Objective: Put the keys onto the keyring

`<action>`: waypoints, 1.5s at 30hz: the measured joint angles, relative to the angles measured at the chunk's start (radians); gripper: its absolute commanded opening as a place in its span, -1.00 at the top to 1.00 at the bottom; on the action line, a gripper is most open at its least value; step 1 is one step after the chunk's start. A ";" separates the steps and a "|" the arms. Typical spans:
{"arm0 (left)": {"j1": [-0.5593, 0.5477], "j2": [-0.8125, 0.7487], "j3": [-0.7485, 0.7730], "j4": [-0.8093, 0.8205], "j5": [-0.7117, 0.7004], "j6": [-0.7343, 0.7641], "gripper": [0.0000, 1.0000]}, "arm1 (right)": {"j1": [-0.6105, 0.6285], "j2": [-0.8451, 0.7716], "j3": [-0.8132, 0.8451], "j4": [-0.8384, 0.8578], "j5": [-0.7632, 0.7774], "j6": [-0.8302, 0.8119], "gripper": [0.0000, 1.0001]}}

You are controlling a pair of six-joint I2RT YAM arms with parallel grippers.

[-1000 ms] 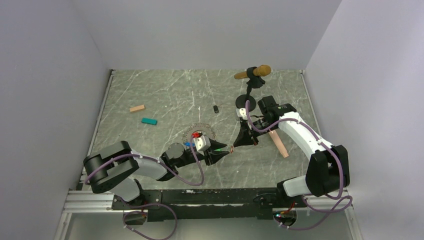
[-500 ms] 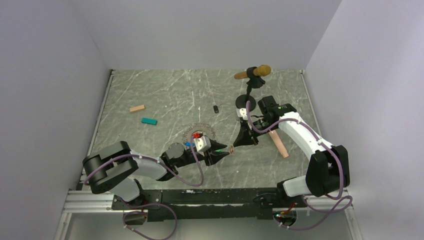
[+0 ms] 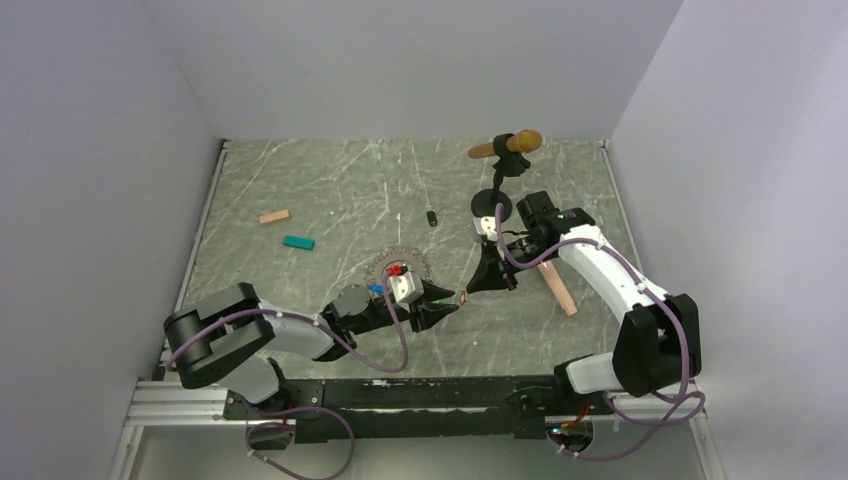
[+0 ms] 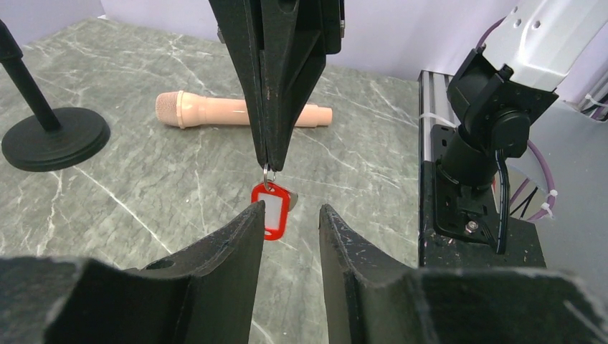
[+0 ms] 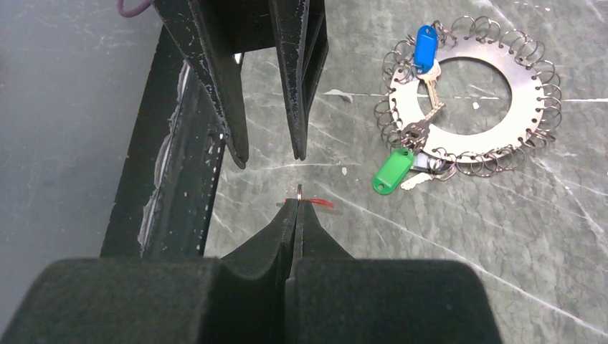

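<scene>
My right gripper (image 5: 296,204) is shut on the small metal ring of the red-tagged key (image 4: 270,208), which hangs tag down a little above the table. In the left wrist view the right gripper (image 4: 271,161) points down just beyond my left gripper (image 4: 290,208). The left gripper is open and empty, and its left fingertip overlaps the red tag in that view. In the top view the left gripper (image 3: 452,303) and the right gripper (image 3: 466,293) meet tip to tip. The keyring (image 5: 473,93), a flat metal ring edged with wire loops, lies on the table with a blue-tagged key (image 5: 424,39) and a green-tagged key (image 5: 393,172) at it.
A pink microphone (image 4: 236,111) lies on the table behind the right gripper. A black stand base (image 4: 54,136) holds another microphone (image 3: 508,145) at the back. A teal block (image 3: 297,242) and a tan block (image 3: 274,216) lie at the left. A small dark object (image 3: 431,217) lies mid-table.
</scene>
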 measured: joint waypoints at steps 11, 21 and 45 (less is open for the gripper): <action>0.000 -0.011 0.004 -0.013 0.002 0.001 0.23 | 0.000 -0.002 0.000 0.000 -0.007 -0.004 1.00; 0.000 -0.005 0.042 -0.019 0.003 0.018 0.34 | 0.000 -0.002 -0.001 0.000 -0.008 -0.008 1.00; 0.000 0.037 0.074 -0.045 -0.010 0.031 0.39 | 0.000 -0.002 -0.003 -0.008 -0.015 -0.027 1.00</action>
